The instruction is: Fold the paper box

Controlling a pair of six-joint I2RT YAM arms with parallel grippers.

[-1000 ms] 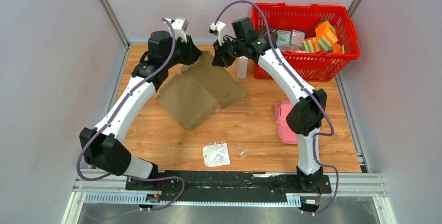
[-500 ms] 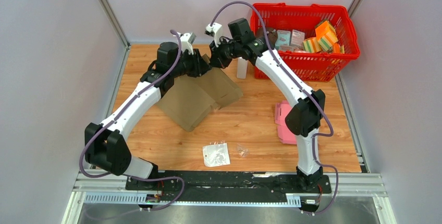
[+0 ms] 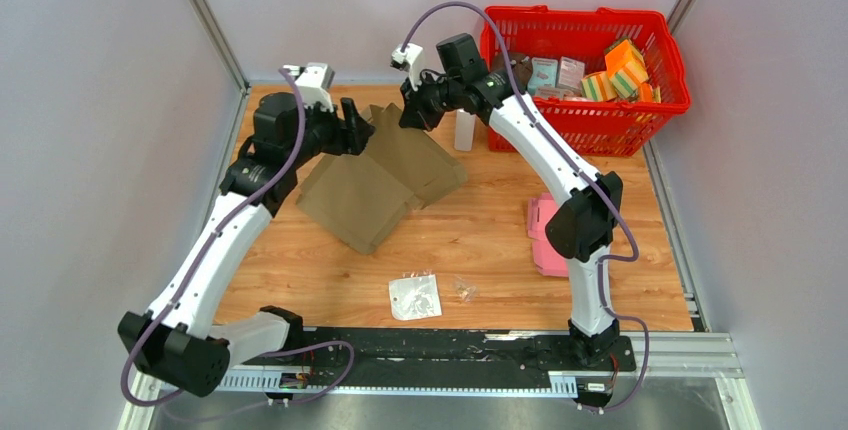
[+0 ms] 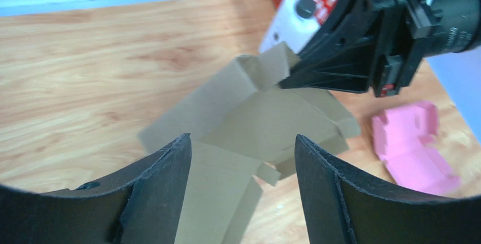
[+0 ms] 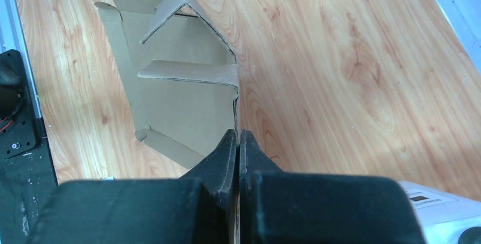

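The cardboard box blank (image 3: 385,178) lies on the wooden table (image 3: 480,240), left of centre and toward the far edge. It is partly folded, with one panel held up high off the wood by its far corner. My right gripper (image 5: 237,134) has that panel: its fingers are pressed together with the cardboard edge pinched between them. Its wrist view looks down the raised panel to the creased side walls beyond. The right arm comes in from the right with its elbow high and its wrist bent down at the far corner, near the white bottle (image 3: 464,130).

My left gripper (image 3: 357,127) is spread wide and holds nothing. It hovers at the blank's far-left edge, pointing right and down, so the cardboard lies ahead of and below its fingers. In its wrist camera the sheet shows in the gap between them, and the pinched panel stands further on. As far as I can judge, the blank's long axis runs from near-left to far-right. That makes the left arm the nearer one to the flat near-left panel, while the right arm anchors the far end.

The left arm is stretched well forward with its wrist turned inward. I judge the next move is to close those spread fingers on a side panel and stand it up against the right gripper's hold. The risk is the thin sheet sliding away.
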